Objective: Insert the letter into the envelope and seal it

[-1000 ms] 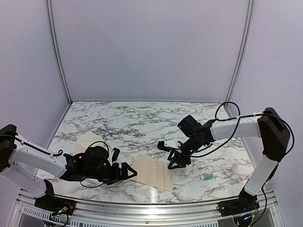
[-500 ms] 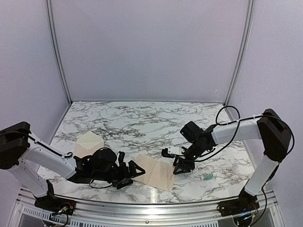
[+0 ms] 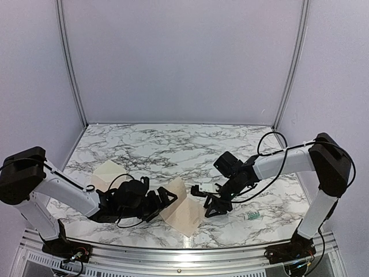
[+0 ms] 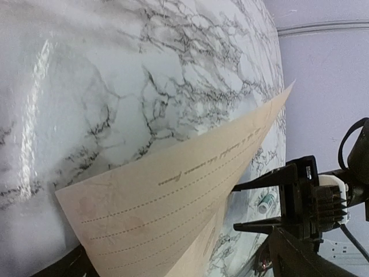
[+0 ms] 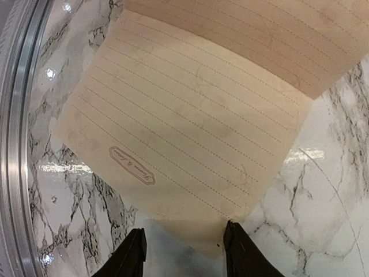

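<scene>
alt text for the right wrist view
A lined tan letter lies on a marble table, its far part bent up off the surface. The two black fingertips of the right gripper stand apart at its near edge; a metal rail runs down the left.

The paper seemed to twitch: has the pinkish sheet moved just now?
Yes. The letter has lifted at its left side, folding rightward, away from the envelope, which stayed put.
</scene>
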